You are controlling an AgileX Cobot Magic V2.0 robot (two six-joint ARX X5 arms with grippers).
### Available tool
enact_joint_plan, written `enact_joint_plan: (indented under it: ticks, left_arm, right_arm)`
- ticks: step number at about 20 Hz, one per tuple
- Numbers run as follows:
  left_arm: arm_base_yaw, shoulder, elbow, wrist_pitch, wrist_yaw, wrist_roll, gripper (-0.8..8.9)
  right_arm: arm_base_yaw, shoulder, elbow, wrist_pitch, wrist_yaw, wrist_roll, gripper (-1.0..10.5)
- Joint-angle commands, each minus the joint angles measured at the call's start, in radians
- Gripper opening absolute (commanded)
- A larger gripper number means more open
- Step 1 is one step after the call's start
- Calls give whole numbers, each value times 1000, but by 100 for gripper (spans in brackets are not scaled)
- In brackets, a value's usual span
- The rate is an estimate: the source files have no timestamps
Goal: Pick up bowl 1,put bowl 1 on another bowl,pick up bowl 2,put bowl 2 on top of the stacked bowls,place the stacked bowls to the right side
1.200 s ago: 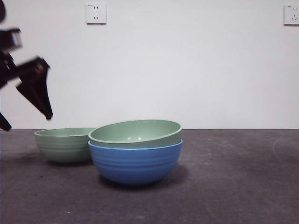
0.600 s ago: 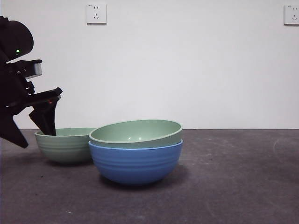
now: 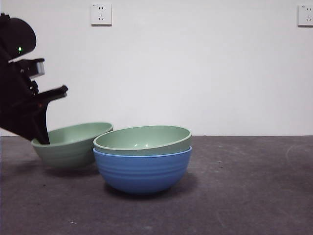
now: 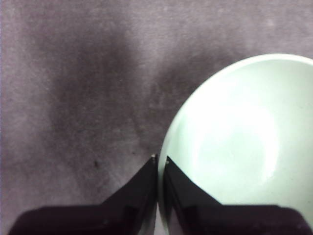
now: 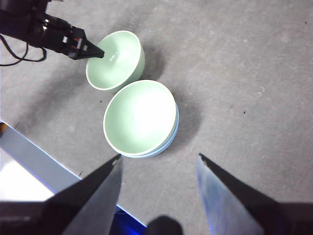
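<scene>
The pale mint bowl 2 stands left of the stack and is tilted, its right edge raised. My left gripper is shut on its left rim, one finger inside and one outside; the left wrist view shows the jaws pinching the rim of bowl 2. The darker grey-green bowl 1 sits nested in the blue bowl at the table's middle. My right gripper hangs part open, high and off to the side of bowl 1, with bowl 2 and the left gripper beyond.
The dark grey table stretches bare to the right of the stack. A white wall with two sockets stands behind. The right wrist view shows the table's edge near the stack.
The left gripper came down from the upper left onto bowl 2's left rim and shut on it. Bowl 2, flat before, now tilts with its right edge up.
</scene>
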Motion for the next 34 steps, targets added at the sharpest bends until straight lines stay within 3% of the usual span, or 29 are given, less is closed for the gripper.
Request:
enact_joint_plan:
  ticks: [1, 5, 8, 11, 15, 27, 28, 31, 34]
  left_arm:
    - [-5, -54, 47, -53, 4, -2, -7]
    - [-43, -163, 141, -229, 7, 49, -7]
    - [-138, -222, 194, -327, 29, 51, -7]
    - [-259, -225, 203, -335, 17, 50, -7]
    - [-391, -172, 203, -311, -103, 50, -7]
    - [-436, 62, 203, -243, -105, 46, 6]
    - [-436, 62, 203, -245, -100, 45, 33]
    - [-436, 61, 204, -262, -95, 45, 271]
    - [-436, 56, 211, -272, -48, 29, 293]
  right_arm:
    - [1, -3, 1, 2, 3, 10, 253]
    - [1, -3, 1, 2, 3, 10, 253]
    - [1, -3, 1, 2, 19, 10, 253]
    - [1, -3, 1, 2, 36, 10, 253]
    - [1, -3, 1, -3, 36, 10, 253]
    - [1, -3, 1, -42, 44, 9, 253]
    - [1, -3, 1, -42, 44, 9, 253]
    - [1, -3, 1, -51, 44, 10, 254]
    - [1, -1, 1, -57, 44, 10, 255]
